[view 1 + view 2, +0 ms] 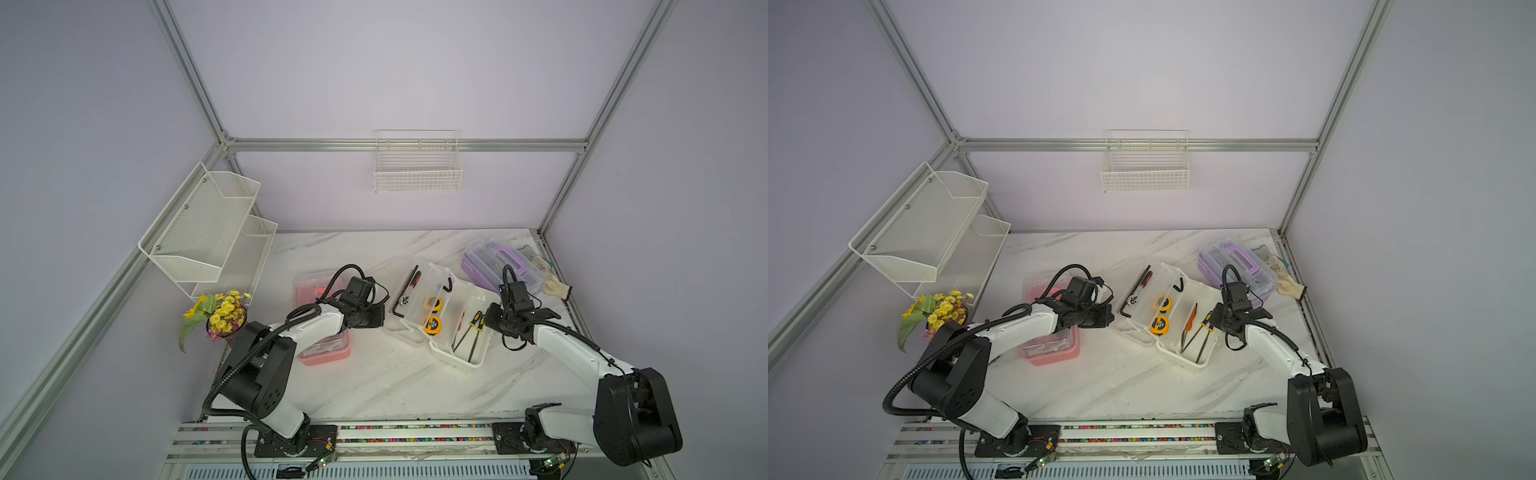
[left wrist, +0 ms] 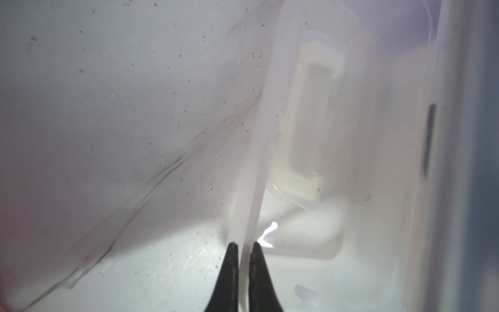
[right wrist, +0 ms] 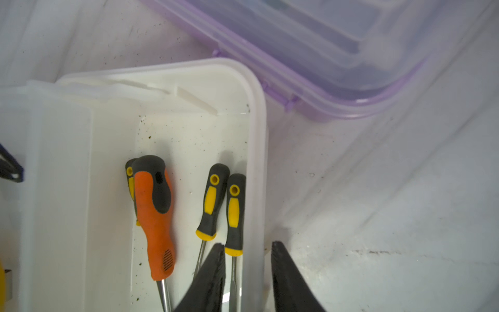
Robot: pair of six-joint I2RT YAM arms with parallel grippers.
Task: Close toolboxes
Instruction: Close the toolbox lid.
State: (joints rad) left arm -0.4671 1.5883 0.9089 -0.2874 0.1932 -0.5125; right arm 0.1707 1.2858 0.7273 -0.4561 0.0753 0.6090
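— Where do the toolboxes stand?

— The white toolbox point(image 1: 457, 361) lies open in the middle of the marble table point(image 1: 374, 386). Its clear lid point(image 1: 419, 286) is folded flat to the left of the base. The pink toolbox point(image 1: 328, 355) is on the left under the left arm. Its lid looks down, though the arm hides much of it. The purple toolbox point(image 1: 494, 259) sits at the far right with its lid down, just beyond the white one.

— What is the left gripper point(image 2: 244, 245) doing?

— It is pinched tight on the thin free edge of the clear lid, at the lid's left side. The wrist view shows one fingertip point(image 2: 232, 259) on each face of that edge. The white handle point(image 2: 307, 127) is visible through the plastic. In both top views the gripper point(image 1: 1109, 318) is low, between the pink box and the white one.

— And the right gripper point(image 3: 249, 248)?

— Its jaws are partly apart and straddle the right wall point(image 3: 258, 162) of the white base, one inside and one outside. There is a gap on each side of the wall, so I see no grip.

— What is in the base?

— There is an orange-handled screwdriver point(image 3: 154, 216) and some yellow-and-black screwdrivers point(image 3: 213, 200). They lie side by side.
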